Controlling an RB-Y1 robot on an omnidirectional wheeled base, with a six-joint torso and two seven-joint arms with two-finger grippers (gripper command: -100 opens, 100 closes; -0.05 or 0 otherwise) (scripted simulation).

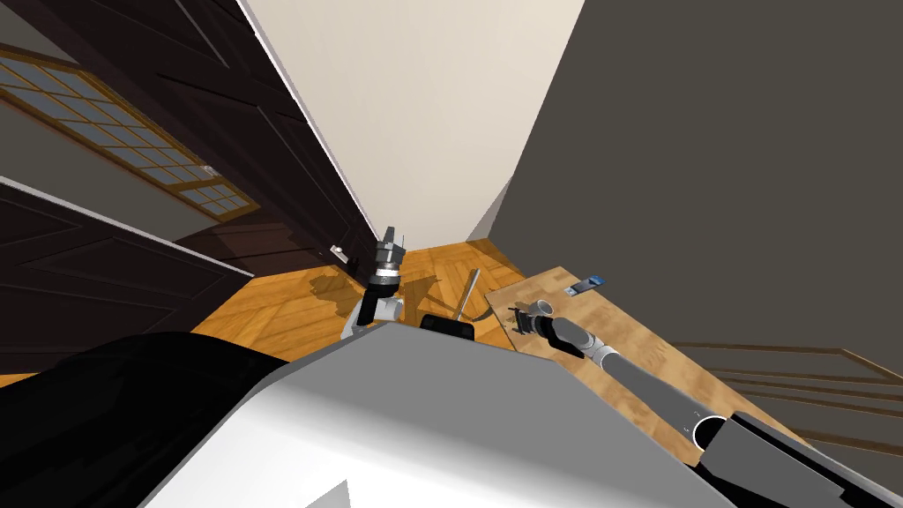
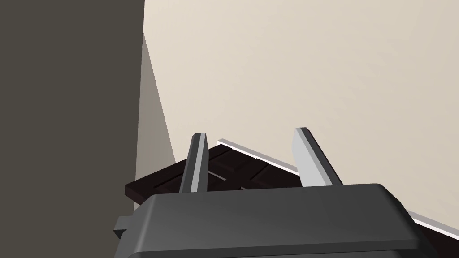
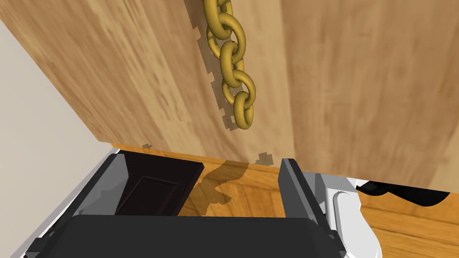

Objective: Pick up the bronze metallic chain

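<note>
Just left of centre in the head view, the left gripper (image 1: pixel 389 241) points up over the parquet floor (image 1: pixel 291 309), out of the work; its wrist view shows its fingers (image 2: pixel 310 157) spread apart with nothing between them. Right of centre, the right gripper (image 1: pixel 520 319) sits at the near corner of the light wooden table (image 1: pixel 617 344), which runs off toward the lower right beside a grey wall. A small blue object (image 1: pixel 586 284) lies farther along the top, well apart from the hand. In the right wrist view the bronze chain (image 3: pixel 233 67) lies flat on the tabletop, its last link near the table's edge and ahead of the fingers (image 3: pixel 296 188). They stand wide and empty on the floor side of that edge. I judge this to be the approach, with the grasp not yet begun. The next move calls for carrying the hand forward above the edge, lowering until the blades straddle the end links, then closing across them. The edge lies between hand and chain, so coming in too low would strike it, and a nudge could tip the end link off. Bare wood on both sides of the chain leaves room to descend
</note>
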